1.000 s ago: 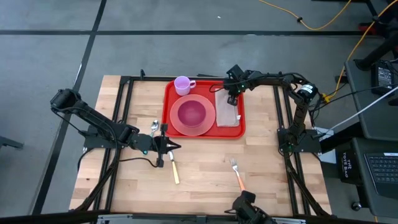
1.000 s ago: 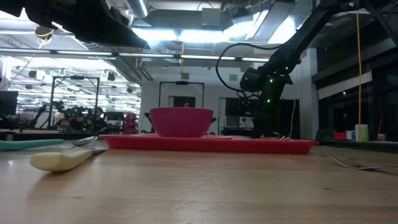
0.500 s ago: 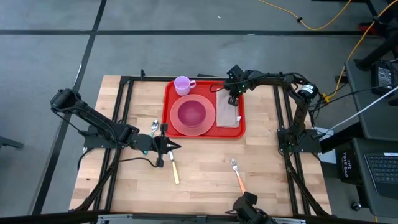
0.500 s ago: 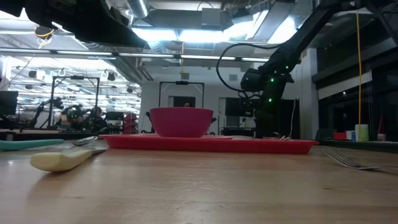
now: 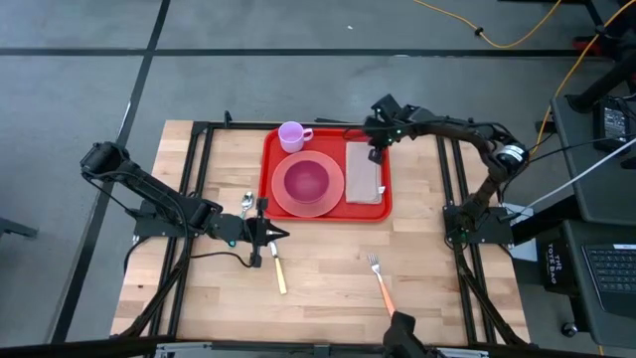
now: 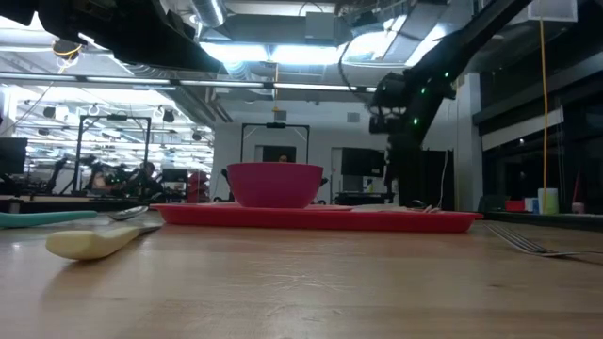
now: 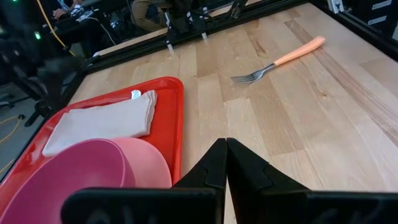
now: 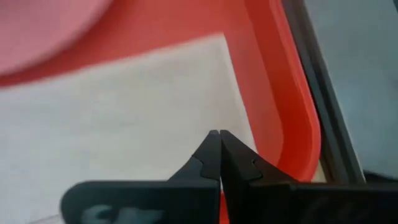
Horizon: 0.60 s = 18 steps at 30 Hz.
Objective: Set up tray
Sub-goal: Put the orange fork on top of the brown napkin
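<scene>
On the near part of the wooden table (image 5: pixel 318 268) lies a fork (image 5: pixel 380 279) with an orange handle, and to its left a knife (image 5: pixel 279 272) with a pale yellow handle. Just beyond the knife, the left gripper (image 5: pixel 281 235) is held well above the table with its fingers pressed together, holding nothing; a spoon (image 5: pixel 246 205) lies close behind that arm. Farther back sits the red tray (image 5: pixel 328 214), at the middle of the table's far half. On it are a pink plate (image 5: pixel 336 197) carrying a darker pink bowl (image 5: pixel 306 180), a lilac cup (image 5: pixel 292 135) in the far left corner, and a folded white napkin (image 5: pixel 364 177) on the right side. The right gripper (image 5: pixel 377 151) hangs above the napkin's far edge, fingers closed and empty.
</scene>
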Each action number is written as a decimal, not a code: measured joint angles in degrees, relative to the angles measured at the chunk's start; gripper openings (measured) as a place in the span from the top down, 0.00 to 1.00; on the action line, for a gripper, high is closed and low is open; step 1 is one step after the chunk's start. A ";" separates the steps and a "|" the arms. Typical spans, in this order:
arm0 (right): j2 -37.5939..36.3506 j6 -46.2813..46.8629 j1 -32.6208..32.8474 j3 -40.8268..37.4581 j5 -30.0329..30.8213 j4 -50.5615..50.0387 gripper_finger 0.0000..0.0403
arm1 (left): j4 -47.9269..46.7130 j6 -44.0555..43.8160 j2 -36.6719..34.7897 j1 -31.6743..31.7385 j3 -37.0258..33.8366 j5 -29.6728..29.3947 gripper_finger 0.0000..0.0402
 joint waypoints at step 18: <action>-19.45 5.16 17.16 0.00 2.87 -3.53 1.00 | 0.00 0.00 0.00 0.01 0.00 0.01 0.99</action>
